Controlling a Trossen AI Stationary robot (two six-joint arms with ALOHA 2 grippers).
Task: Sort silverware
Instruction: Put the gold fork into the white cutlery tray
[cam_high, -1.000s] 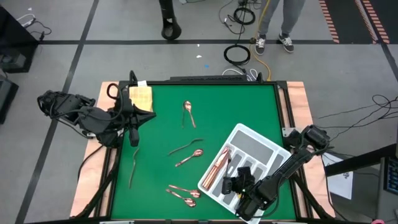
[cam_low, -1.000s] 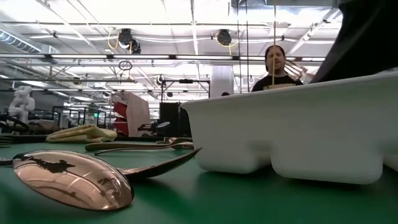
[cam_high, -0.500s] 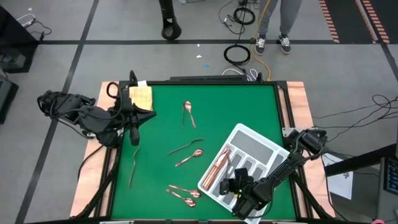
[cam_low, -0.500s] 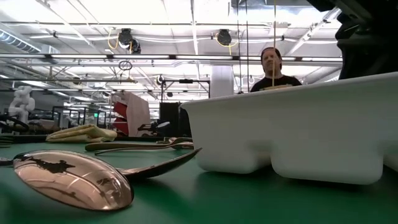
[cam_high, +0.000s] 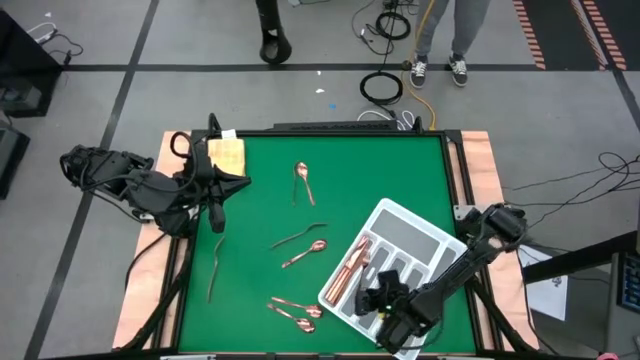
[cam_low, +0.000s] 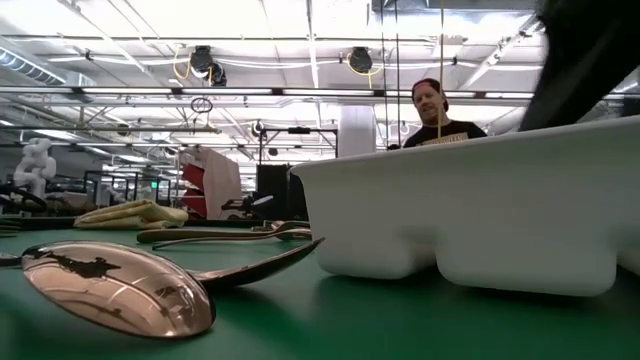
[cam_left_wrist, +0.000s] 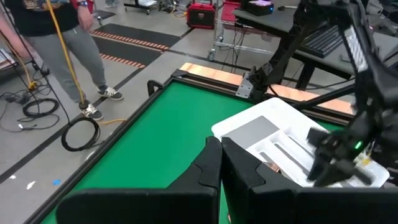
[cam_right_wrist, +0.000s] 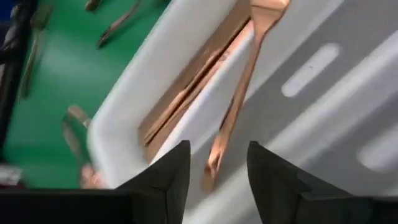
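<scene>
The silverware is slim copper pieces. Loose on the green table lie a spoon (cam_high: 303, 178), a fork (cam_high: 298, 237), another spoon (cam_high: 305, 254), a long piece (cam_high: 214, 270) and two spoons (cam_high: 295, 310). Several pieces (cam_high: 350, 268) lie in the white tray (cam_high: 425, 235). My right gripper (cam_high: 385, 300) hovers over the tray's near end, open. A fork (cam_right_wrist: 239, 93) lies in the tray between and beyond its fingers (cam_right_wrist: 217, 152), apart from both. My left gripper (cam_high: 216, 215) waits shut at the table's far left (cam_left_wrist: 221, 146).
A yellow folded cloth (cam_high: 225, 155) lies at the far left corner. A spoon bowl (cam_low: 120, 290) sits close in front of the low camera, beside the tray's wall (cam_low: 470, 210). Open green surface lies between the tray and the far edge. A person stands beyond the table.
My right arm has shifted a little over the tray's near end, its fingers going slightly lower. The loose silverware on the table has kept its place.
</scene>
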